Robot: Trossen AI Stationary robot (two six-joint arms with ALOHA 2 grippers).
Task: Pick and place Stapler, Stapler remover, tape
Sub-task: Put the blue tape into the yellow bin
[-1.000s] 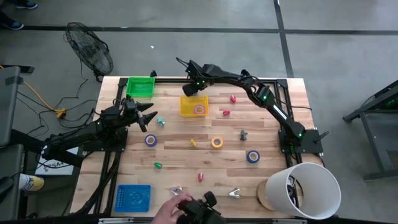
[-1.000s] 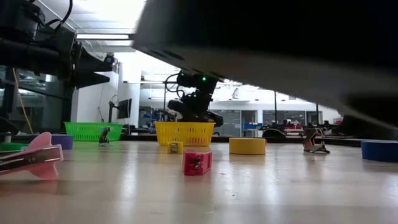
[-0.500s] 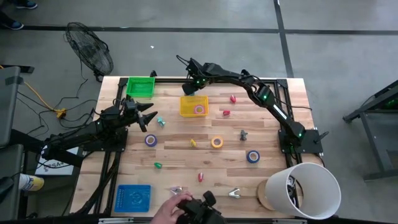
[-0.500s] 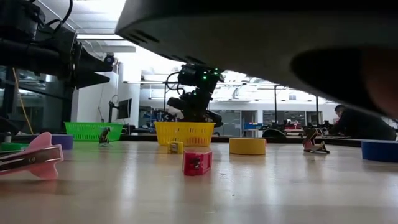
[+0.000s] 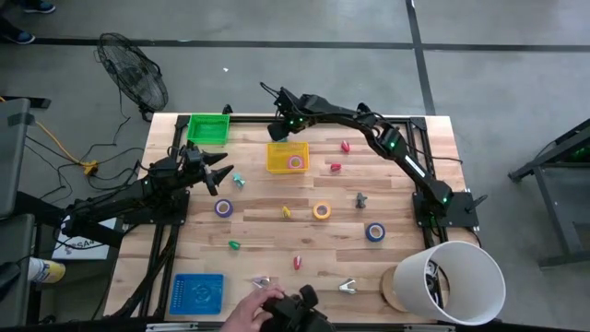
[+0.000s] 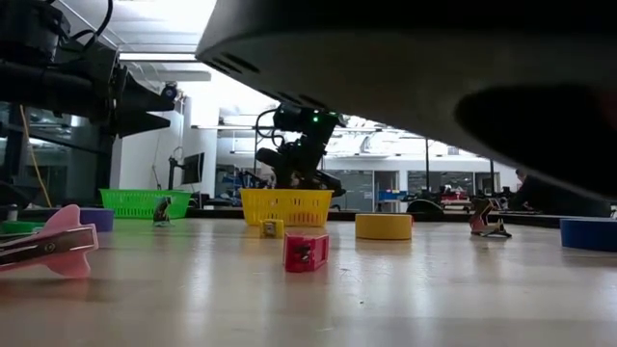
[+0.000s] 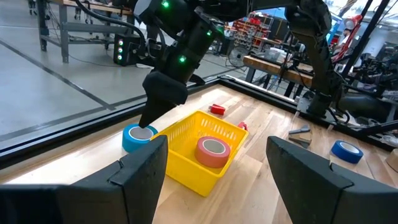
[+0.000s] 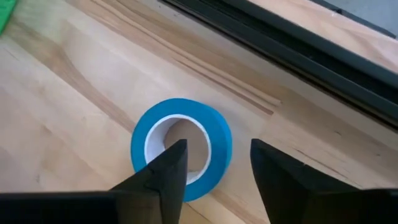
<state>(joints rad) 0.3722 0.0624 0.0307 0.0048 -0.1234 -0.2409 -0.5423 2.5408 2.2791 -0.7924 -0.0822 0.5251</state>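
My right gripper [image 8: 214,165] is open, slanting down over a blue tape roll [image 8: 181,146] that lies flat on the wood by the table's far edge, just outside the yellow basket [image 7: 199,155]. A pink tape roll [image 7: 211,151] lies in that basket. More tape rolls lie flat mid-table: purple-blue [image 5: 223,207], yellow-orange [image 5: 321,211] and blue [image 5: 375,231]. A dark stapler remover [image 5: 359,199] lies right of centre. I cannot pick out the stapler for sure. My left gripper [image 5: 221,175] waits open and level at the table's left side. My right gripper comes at the blue tape roll from above, slanting. One finger [image 8: 163,177] stands over the roll's open centre [image 8: 180,134] and the other finger [image 8: 277,177] outside its wall. Whether either finger touches the roll I cannot tell.
A green basket [image 5: 207,127] stands at the far left and a blue tray [image 5: 197,293] at the near left. Small red [image 5: 336,167], green [image 5: 234,245] and yellow [image 5: 286,212] pieces are scattered about. A person's hand [image 5: 247,312] holds a dark object at the near edge, beside a white bucket [image 5: 452,281].
The dark object in the person's hand at the near edge has shifted in front of the low view. My right gripper has stayed over the spot beside the yellow basket, and my left arm has kept still.
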